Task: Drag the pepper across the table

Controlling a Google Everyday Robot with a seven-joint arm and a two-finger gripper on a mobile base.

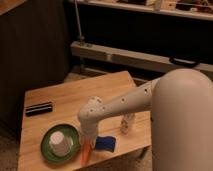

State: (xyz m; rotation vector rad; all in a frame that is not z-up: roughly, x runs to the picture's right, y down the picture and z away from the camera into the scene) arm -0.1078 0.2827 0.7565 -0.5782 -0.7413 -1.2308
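An orange-red pepper lies near the front edge of the wooden table, just right of a green plate. My gripper points down right above the pepper's upper end, at the end of the white arm. The arm hides the fingers and where they meet the pepper.
A green plate holds an upturned white cup. A blue object lies right of the pepper. A small clear bottle stands further right. A black bar lies at the table's left.
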